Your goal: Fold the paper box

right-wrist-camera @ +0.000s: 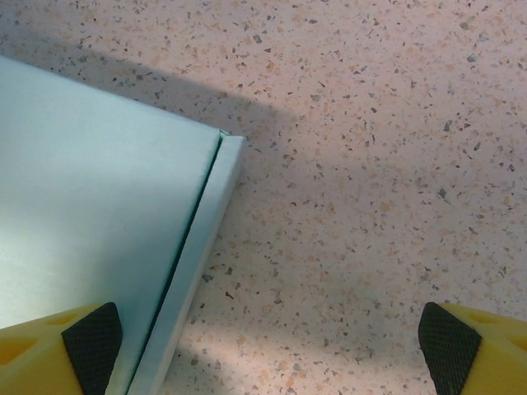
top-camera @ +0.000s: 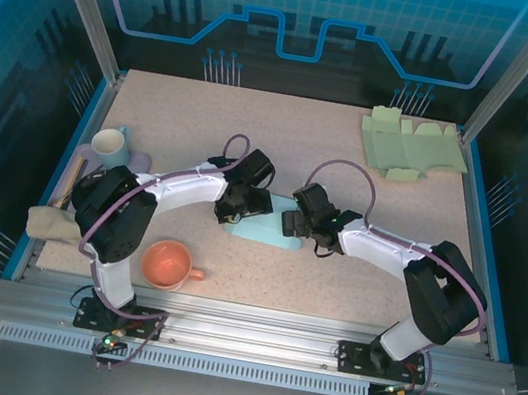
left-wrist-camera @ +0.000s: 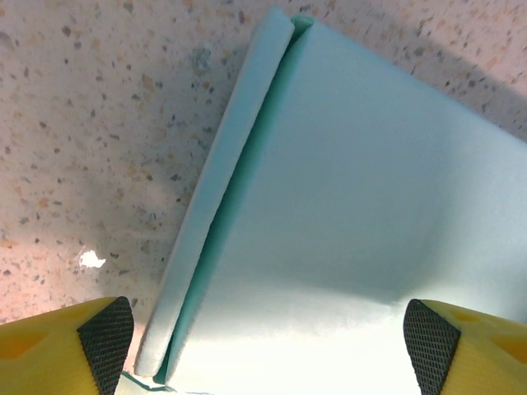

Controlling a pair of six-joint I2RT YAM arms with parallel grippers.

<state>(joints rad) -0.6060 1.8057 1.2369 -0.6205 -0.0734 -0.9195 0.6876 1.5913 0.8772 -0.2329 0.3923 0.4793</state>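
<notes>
The pale blue flat paper box (top-camera: 264, 230) is laid between the two grippers, probably so that both ends can be folded. Over it the left gripper (left-wrist-camera: 268, 341) and the right gripper (right-wrist-camera: 272, 346) are spread wide, and nothing is held. Left of the box, the round orange cup (top-camera: 167, 264) is seen empty.

Paper box (top-camera: 263, 231) lies between left gripper (top-camera: 233, 216) and right gripper (top-camera: 291, 225); flat sheets (top-camera: 412, 147) behind-right.
</notes>
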